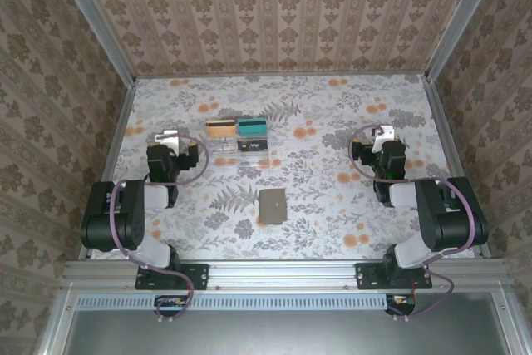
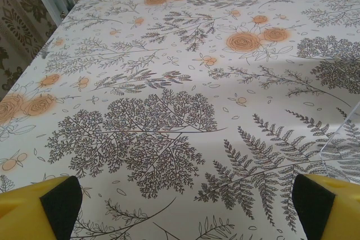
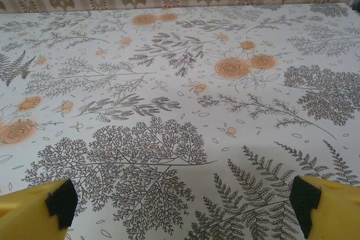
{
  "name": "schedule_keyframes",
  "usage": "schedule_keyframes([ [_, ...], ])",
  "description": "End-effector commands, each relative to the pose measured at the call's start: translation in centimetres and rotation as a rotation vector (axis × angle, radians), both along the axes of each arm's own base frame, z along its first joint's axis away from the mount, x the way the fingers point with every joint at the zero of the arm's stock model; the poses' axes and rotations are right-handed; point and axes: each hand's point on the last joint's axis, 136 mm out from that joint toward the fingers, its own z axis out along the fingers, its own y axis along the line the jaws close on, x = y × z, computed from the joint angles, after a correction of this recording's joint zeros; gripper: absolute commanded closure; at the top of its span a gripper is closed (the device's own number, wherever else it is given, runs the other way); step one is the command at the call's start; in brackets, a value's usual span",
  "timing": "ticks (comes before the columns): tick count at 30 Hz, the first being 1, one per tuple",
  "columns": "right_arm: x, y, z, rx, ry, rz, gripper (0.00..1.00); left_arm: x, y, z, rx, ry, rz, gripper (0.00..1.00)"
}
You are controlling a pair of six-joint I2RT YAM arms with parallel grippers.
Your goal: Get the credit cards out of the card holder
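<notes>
The card holder (image 1: pixel 273 205) lies folded shut at six o'clock on the counter (image 1: pixel 332 106), between the arms where either could reach it; its credit cards are presumably tucked inside. The left claw (image 2: pixel 185 203), at its ten o'clock, and the right claw (image 3: pixel 183 200), at its two o'clock, hang spread wide and empty, well apart from it. A clear stand (image 1: pixel 237 143) of cards sits at its eleven o'clock.

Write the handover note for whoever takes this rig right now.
Left claw: open, holding nothing, above the table just left of the clear stand.
Right claw: open, holding nothing, above the table's right side.
Card holder: folded shut, lying flat midway between the arms, touched by neither claw.
Done: nothing yet.
Left: open the holder and draw out the credit cards.
</notes>
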Motion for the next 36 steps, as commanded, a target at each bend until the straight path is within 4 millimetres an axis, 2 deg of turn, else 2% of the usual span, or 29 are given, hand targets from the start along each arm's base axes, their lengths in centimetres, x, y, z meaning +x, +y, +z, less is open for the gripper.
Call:
schedule_keyframes([
  [1,0.4,0.2,0.3,0.006,-0.004,0.007,0.0,0.7,-0.2,0.8,0.013,-0.019,-0.023,0.0],
  [22,0.4,0.2,0.3,0.009,-0.002,0.009,0.0,0.6,-0.1,0.7,0.009,-0.017,-0.021,0.0],
  [25,0.4,0.2,0.4,0.01,-0.005,0.008,0.0,0.5,0.0,1.3,0.005,-0.029,-0.018,0.0],
  [28,0.3,0.1,1.0,0.003,-0.008,-0.004,0.0,0.1,1.0,3.1,0.016,-0.034,0.05,0.0],
  [32,-0.3,-1.0,3.9,0.03,0.082,-0.102,0.0,-1.3,4.1,7.8,-0.015,-0.029,0.275,0.0],
  [34,-0.5,-1.1,5.6,0.065,0.092,-0.12,0.0,-2.9,6.0,10.2,-0.12,-0.02,0.44,0.0],
  [35,-0.8,-1.0,6.6,0.09,0.071,-0.124,0.0,-4.1,7.0,11.6,-0.207,-0.005,0.54,0.0],
  [36,-1.1,-1.0,7.3,0.125,0.049,-0.137,0.0,-5.8,7.7,12.3,-0.285,0.035,0.633,0.0],
])
